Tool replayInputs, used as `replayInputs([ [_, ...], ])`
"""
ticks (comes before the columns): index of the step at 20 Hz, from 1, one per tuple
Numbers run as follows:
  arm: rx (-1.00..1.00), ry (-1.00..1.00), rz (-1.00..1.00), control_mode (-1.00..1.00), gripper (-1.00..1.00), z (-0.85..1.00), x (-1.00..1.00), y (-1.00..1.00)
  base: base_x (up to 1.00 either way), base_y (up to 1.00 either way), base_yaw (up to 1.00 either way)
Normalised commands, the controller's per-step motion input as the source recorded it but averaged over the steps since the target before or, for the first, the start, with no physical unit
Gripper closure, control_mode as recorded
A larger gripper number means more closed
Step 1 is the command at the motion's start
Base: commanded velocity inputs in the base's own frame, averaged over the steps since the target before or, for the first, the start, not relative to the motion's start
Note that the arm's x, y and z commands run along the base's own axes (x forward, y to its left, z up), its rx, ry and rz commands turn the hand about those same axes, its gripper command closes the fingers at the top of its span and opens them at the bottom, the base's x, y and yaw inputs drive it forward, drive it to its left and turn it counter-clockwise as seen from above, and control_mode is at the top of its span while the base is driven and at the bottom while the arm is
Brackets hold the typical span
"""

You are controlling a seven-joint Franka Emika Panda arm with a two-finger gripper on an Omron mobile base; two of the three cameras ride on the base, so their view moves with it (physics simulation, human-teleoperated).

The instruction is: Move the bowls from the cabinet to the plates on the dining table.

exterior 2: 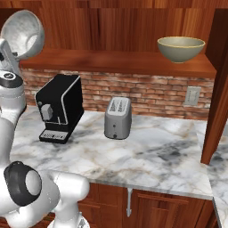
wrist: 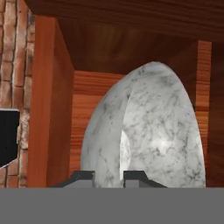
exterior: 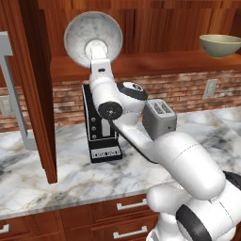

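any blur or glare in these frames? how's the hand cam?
Both base views sharp, evenly lit, no glare; tan bowl crisp on the shelf. Hand view softer: speckled bowl sits close, a faint bright patch inside; pincer tips slightly fuzzy on its rim.

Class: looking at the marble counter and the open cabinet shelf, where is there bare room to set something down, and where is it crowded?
Free: counter right of the toaster; shelf left of the tan bowl. Crowded: around the coffee machine and toaster.

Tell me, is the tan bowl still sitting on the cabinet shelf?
Yes, the tan bowl sits upright on the cabinet shelf, apart from the gripper.
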Motion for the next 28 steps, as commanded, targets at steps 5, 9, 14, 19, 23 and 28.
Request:
replayInputs([
  [5, 0.0, -0.04, 0.06, -1.0, 1.0, -0.3, -1.0, -0.1, 0.0, 0.0, 0.0],
  [9, 0.01, -0.01, 0.05, -1.0, 1.0, -0.21, -1.0, -0.15, 0.0, 0.0, 0.0],
  [14, 0.02, 0.0, 0.05, -1.0, 1.0, -0.34, -1.0, -0.11, 0.0, 0.0, 0.0],
  [19, 0.08, 0.0, 0.02, -1.0, 1.0, -0.15, -1.0, -0.04, 0.0, 0.0, 0.0],
  [23, 0.15, 0.04, 0.0, -1.0, 1.0, 0.21, -0.85, 0.0, 0.0, 0.0, 0.0],
  [28, 0.25, 0.12, 0.0, -1.0, 1.0, 0.64, -0.72, 0.0, 0.0, 0.0, 0.0],
])
